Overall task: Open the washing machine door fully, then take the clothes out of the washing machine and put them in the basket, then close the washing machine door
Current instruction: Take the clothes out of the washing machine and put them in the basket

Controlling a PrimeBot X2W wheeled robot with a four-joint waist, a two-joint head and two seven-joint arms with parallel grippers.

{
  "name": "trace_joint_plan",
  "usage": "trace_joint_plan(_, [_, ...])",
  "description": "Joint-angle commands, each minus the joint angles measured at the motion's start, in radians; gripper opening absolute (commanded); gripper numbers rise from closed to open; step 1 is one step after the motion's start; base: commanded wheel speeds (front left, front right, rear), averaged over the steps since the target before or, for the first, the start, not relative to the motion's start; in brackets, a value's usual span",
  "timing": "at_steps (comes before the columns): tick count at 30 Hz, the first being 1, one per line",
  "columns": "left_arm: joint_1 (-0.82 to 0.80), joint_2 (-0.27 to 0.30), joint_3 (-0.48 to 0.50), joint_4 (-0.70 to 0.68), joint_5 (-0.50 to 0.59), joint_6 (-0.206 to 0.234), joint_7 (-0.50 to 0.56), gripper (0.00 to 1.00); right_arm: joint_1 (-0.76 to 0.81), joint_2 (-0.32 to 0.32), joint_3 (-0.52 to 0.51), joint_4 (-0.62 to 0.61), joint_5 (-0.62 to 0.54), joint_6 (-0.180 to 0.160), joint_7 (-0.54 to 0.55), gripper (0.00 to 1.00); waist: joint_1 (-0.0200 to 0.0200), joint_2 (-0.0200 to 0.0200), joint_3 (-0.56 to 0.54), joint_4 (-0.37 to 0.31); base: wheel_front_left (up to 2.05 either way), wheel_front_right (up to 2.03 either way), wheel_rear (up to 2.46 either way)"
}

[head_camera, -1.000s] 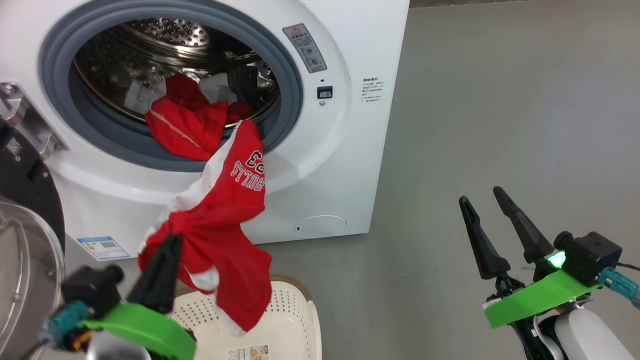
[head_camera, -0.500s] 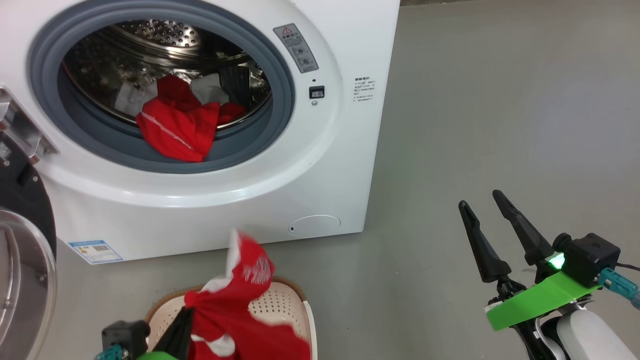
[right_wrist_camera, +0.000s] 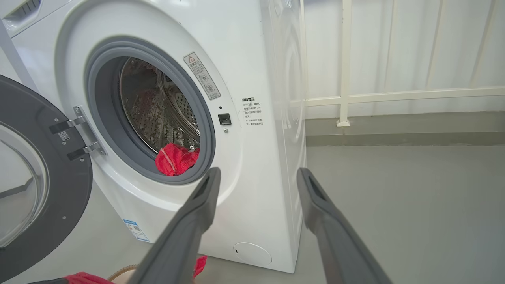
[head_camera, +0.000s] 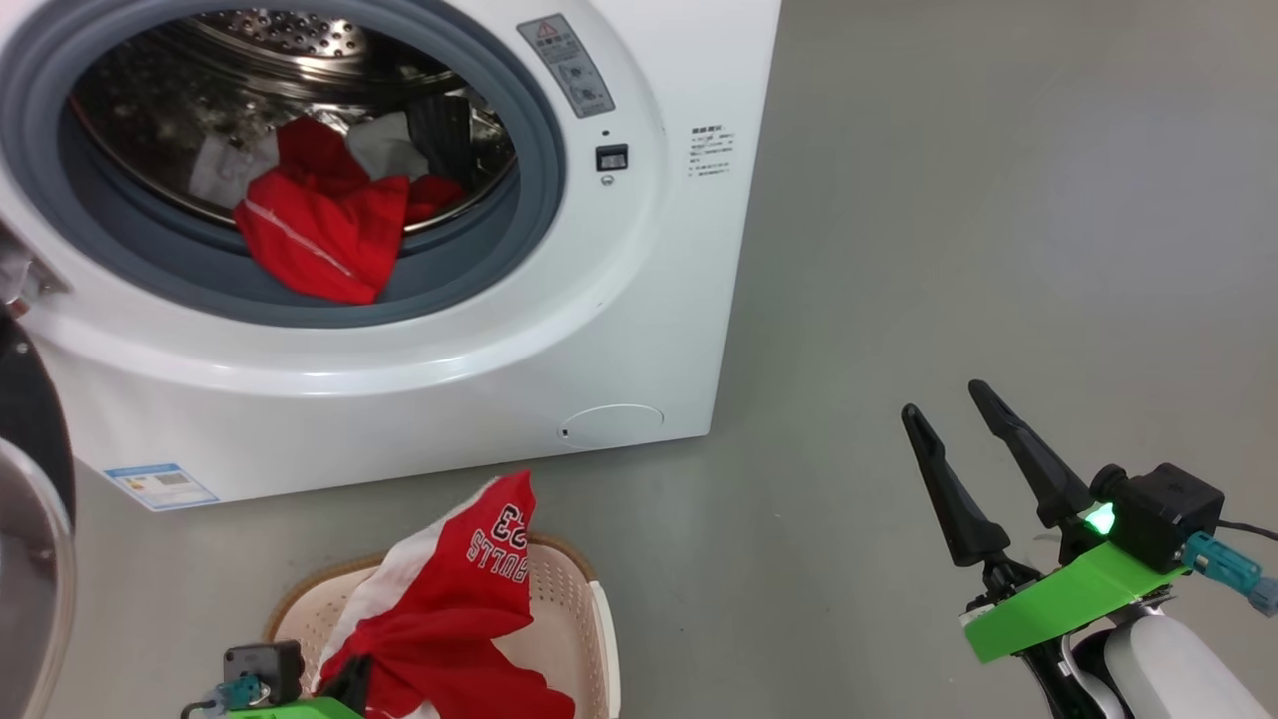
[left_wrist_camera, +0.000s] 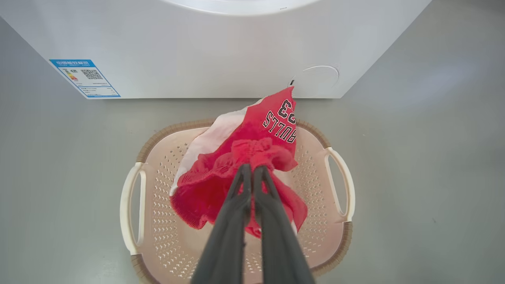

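The white washing machine [head_camera: 639,300] stands with its door [right_wrist_camera: 59,189] swung wide to the left. Red clothes [head_camera: 319,235] lie in the drum mouth over the grey gasket, also seen in the right wrist view [right_wrist_camera: 175,159]. My left gripper [left_wrist_camera: 252,169] is shut on a red jersey [left_wrist_camera: 236,169] with white trim and printed numbers. The jersey hangs into the cream perforated basket [left_wrist_camera: 339,185] on the floor before the machine. In the head view the jersey [head_camera: 449,609] drapes over the basket [head_camera: 599,639]. My right gripper [head_camera: 944,399] stands open and empty at the right, off the machine.
Grey floor [head_camera: 998,200] stretches to the right of the machine. A blue energy label [left_wrist_camera: 85,78] and a small round hatch [head_camera: 611,423] sit low on the machine's front. A white railing [right_wrist_camera: 347,63] runs behind the machine's right side.
My left gripper has come down with the jersey, whose tail has left the drum mouth and now hangs over the basket. The head camera shifted a little. My right gripper stayed open.
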Motion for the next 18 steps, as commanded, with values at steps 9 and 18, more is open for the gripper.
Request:
trace_joint_plan(9, [-0.096, -0.027, 0.039, 0.210, -0.017, -0.041, -0.039, 1.00, -0.044, -0.028, 0.015, -0.017, -0.003, -0.001, -0.006, 1.00, 0.0000, 0.0000, 0.029, -0.041, 0.00, 0.00, 0.00])
trace_joint_plan(18, [-0.109, -0.030, 0.063, 0.209, -0.008, -0.054, -0.048, 1.00, -0.035, -0.017, 0.012, -0.009, -0.005, -0.001, -0.006, 1.00, 0.0000, 0.0000, 0.002, -0.020, 0.00, 0.00, 0.00])
